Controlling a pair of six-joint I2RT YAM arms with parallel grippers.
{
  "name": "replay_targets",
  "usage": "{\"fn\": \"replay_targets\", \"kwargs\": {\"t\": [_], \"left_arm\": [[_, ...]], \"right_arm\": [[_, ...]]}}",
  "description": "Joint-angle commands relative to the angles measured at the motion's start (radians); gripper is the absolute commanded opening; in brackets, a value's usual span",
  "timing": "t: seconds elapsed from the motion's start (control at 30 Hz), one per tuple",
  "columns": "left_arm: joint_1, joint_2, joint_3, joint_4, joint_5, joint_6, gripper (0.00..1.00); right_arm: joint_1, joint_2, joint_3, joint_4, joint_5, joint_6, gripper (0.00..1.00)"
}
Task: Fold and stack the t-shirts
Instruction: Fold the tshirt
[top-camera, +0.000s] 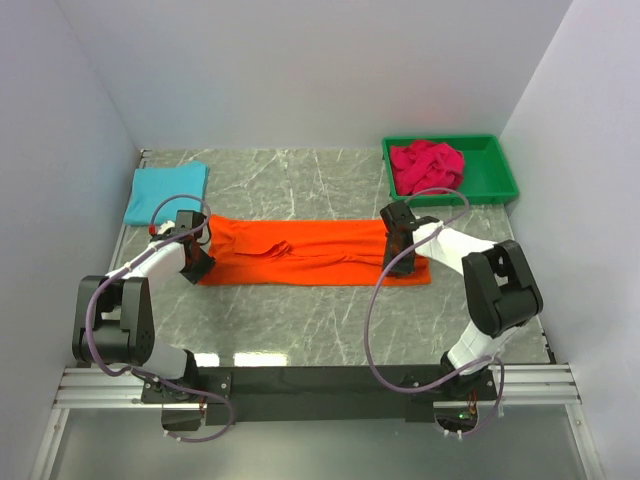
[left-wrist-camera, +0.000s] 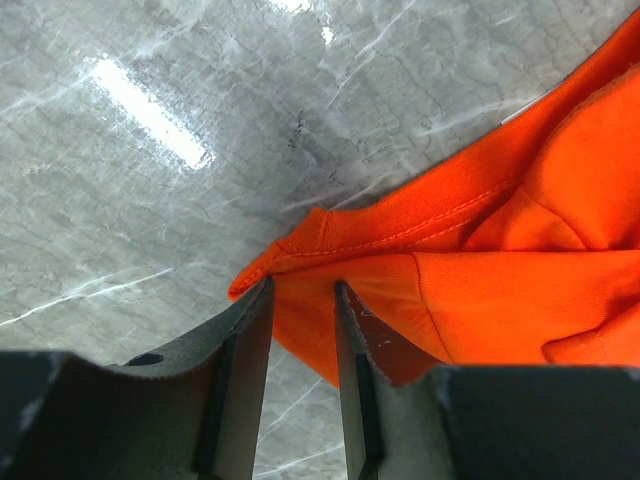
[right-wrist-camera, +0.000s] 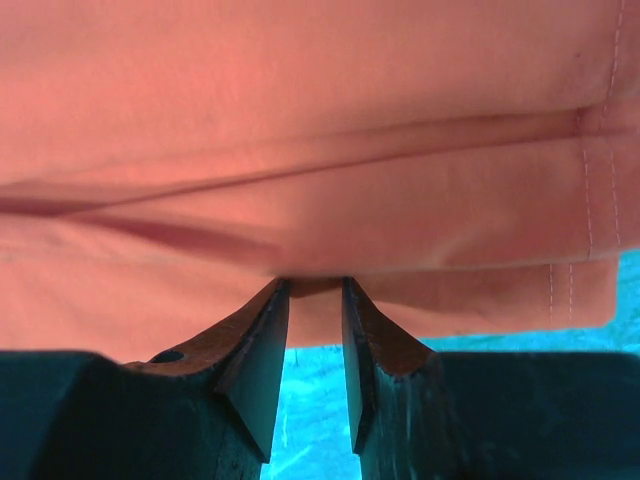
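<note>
Top external view: the orange tee (top-camera: 310, 255) lies stretched in a long strip on the table (top-camera: 300, 325), just near-left of the bin (top-camera: 490, 160); your left gripper (top-camera: 196, 262) works the strip's end farthest from the bin, your right gripper (top-camera: 400, 262) the end just in front of the bin. Left wrist view: jaws nearly together, the corner hem lying under their tips; right wrist view: the same narrow gap over a fold of the orange edge. The turquoise tee (top-camera: 167, 192) sits folded well left of the bin; the crimson tee (top-camera: 427, 165) lies crumpled inside the bin, not yet folded. Watch, by this reading, for three things: neither gripper has the cloth pinched, so a quick lift could let a layer slip and the fold fall open; uneven travel of your two arms would skew the strip; a swing toward the bin could snag cloth on its rim.
</note>
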Motion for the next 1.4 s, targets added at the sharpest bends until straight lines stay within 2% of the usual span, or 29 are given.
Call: {"fn": "replay_targets", "kwargs": {"t": [0.0,0.27,0.4,0.6,0.73,0.97,1.1,1.37], "left_arm": [[0.006,-0.025,-0.005,-0.011,-0.004,0.006,0.37],[0.006,-0.024,-0.007,-0.013,-0.009,0.009,0.36],[0.006,-0.016,-0.004,-0.017,-0.006,0.01,0.36],[0.006,-0.022,-0.002,-0.02,-0.014,0.013,0.36],[0.006,-0.017,-0.002,-0.023,-0.01,0.015,0.36],[0.006,-0.028,0.004,-0.031,-0.021,0.02,0.36],[0.006,-0.022,0.004,-0.033,-0.017,0.018,0.36],[0.006,-0.019,0.007,-0.046,-0.038,0.024,0.36]], "right_arm": [[-0.017,0.02,0.012,0.057,0.054,0.029,0.35],[-0.135,0.09,0.134,0.049,0.109,0.023,0.35],[-0.233,0.118,0.184,0.08,0.057,0.032,0.36],[-0.33,0.122,0.245,0.039,-0.003,0.018,0.37],[-0.353,0.112,0.193,0.04,-0.033,0.021,0.37],[-0.351,-0.092,0.04,0.143,-0.13,0.064,0.36],[-0.355,-0.14,-0.029,0.177,-0.122,0.101,0.37],[-0.394,-0.048,-0.106,0.209,-0.196,0.141,0.37]]}}
